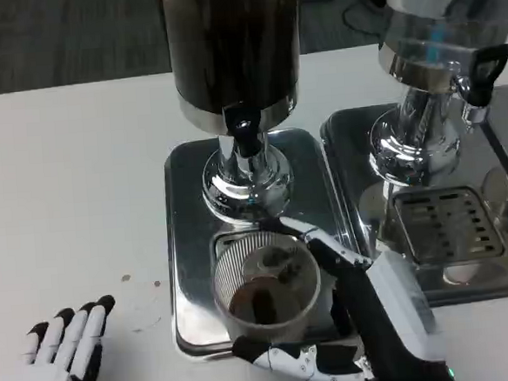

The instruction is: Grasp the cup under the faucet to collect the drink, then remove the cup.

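A white counter seen from above. Near its middle stands a dark drink dispenser on a shiny metal base tray, with a black faucet hanging from the underside of its tank. Directly below the faucet, on the near part of the tray, sits a clear ribbed cup, upright, with a small pool of dark liquid in its bottom.

The right robot hand wraps the cup: one finger reaches along the cup's far right rim, others curl under its near side, and the white back of the hand lies just right of the cup. It is closed around the cup and holding it.

The left robot hand lies flat on the counter at the near left, fingers stretched and slightly apart, holding nothing, well apart from the tray.

To the right, a second dispenser with a clear tank stands on its own metal tray with a slotted drip grate.
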